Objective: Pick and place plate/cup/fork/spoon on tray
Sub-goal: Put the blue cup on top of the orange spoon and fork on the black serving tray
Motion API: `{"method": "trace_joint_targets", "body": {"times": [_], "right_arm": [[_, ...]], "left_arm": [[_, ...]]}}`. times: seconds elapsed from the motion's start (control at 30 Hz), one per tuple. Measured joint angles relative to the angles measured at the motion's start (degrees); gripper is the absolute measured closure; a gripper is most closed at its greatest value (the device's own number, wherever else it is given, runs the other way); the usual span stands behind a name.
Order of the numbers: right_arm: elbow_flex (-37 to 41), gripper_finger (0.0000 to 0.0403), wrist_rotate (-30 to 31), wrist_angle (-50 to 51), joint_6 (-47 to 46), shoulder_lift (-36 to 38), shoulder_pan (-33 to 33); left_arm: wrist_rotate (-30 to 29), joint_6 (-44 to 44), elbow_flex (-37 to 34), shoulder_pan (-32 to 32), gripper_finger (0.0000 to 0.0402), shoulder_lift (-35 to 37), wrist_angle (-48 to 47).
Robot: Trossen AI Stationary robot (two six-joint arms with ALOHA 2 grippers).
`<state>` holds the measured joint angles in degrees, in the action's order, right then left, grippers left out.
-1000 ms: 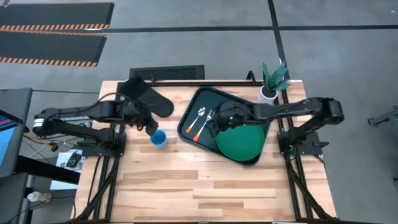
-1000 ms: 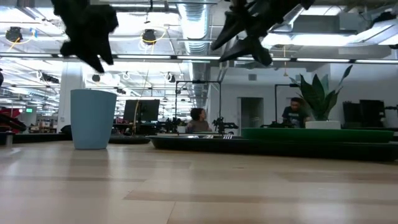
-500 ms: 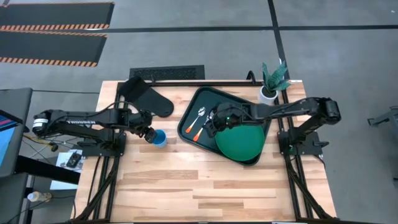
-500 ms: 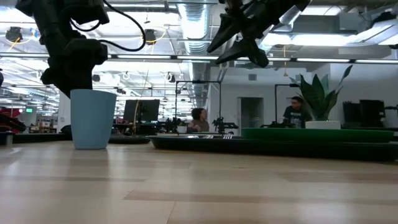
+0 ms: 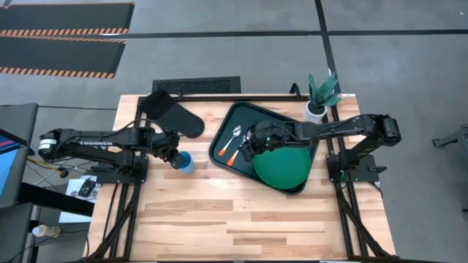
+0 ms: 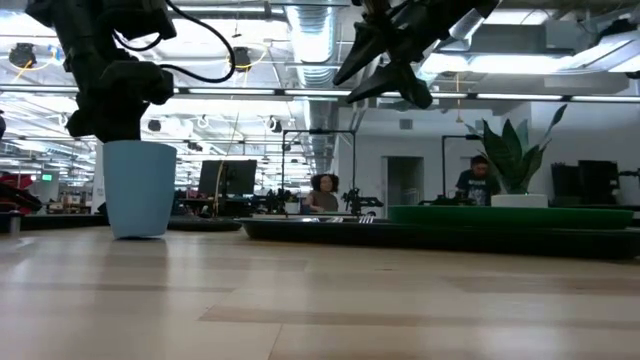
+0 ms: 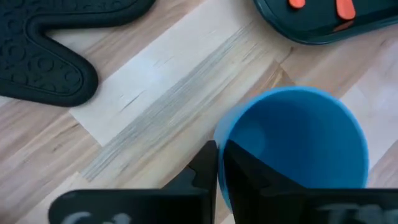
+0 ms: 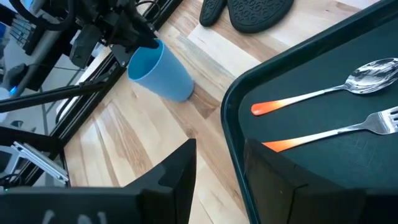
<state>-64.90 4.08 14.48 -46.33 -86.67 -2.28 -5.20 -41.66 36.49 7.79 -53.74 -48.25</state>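
The blue cup point(image 5: 186, 163) stands with its base on the table left of the tray point(image 5: 225, 126), and my left gripper point(image 5: 176, 156) is shut on its rim. The cup also shows in the low view point(image 6: 138, 190) and the right wrist view point(image 8: 161, 71). The orange-handled spoon point(image 8: 323, 90) and fork point(image 8: 348, 127) lie side by side on the tray's left part. The green plate point(image 5: 282, 167) lies on its near right part. My right gripper point(image 8: 217, 171) hangs open over the tray's left edge, above the utensils, with nothing between its fingers. My left gripper pinches the cup's rim point(image 7: 221, 146) on the side toward the table's left, with one finger inside the cup point(image 7: 249, 177) and one outside point(image 7: 204, 171). The fingers come from above, pointing down. The cup's base rests on the table point(image 6: 136, 232).
A black oven mitt point(image 5: 172, 114) lies on the table's far left, close behind the cup. A white pot with a green plant point(image 5: 319, 99) stands at the far right corner beside the tray. Bare wood covers the near half of the table point(image 5: 241, 219). People sit in the room beyond.
My left gripper has come down to the cup, with one finger inside it and one outside, and has shut on the rim. The cup has slid a little toward the table's left edge and stays on the table. My right gripper has kept over the tray.
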Motion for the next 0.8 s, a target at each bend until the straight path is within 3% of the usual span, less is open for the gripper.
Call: {"method": "trace_joint_targets", "body": {"times": [0.17, 0.27, 0.4, 0.53, 0.8], "right_arm": [[0.0, 0.0244, 0.0, 1.2, -3.1, 1.0, -0.1], [0.0, 0.0244, 0.3, 2.9, -4.7, 4.0, -0.3], [0.0, 0.0244, 3.4, 9.5, -7.2, 9.4, -0.5], [0.0, 0.0244, 10.5, 19.8, -11.6, 15.0, -0.5], [0.0, 0.0244, 18.9, 34.3, -22.6, 20.8, 1.7]], "left_arm": [[1.7, -2.4, 1.8, -0.1, 0.0399, 0.5, 0.2], [1.3, -2.8, 7.4, -0.1, 0.04, 0.9, 0.4], [-3.6, 1.1, 17.0, 2.0, 0.0401, -0.8, 0.5], [-3.9, 11.6, 26.0, 8.7, 0.0401, -8.6, 1.5], [6.8, 31.0, 47.4, 19.0, 0.0401, -34.8, 6.8]]}}
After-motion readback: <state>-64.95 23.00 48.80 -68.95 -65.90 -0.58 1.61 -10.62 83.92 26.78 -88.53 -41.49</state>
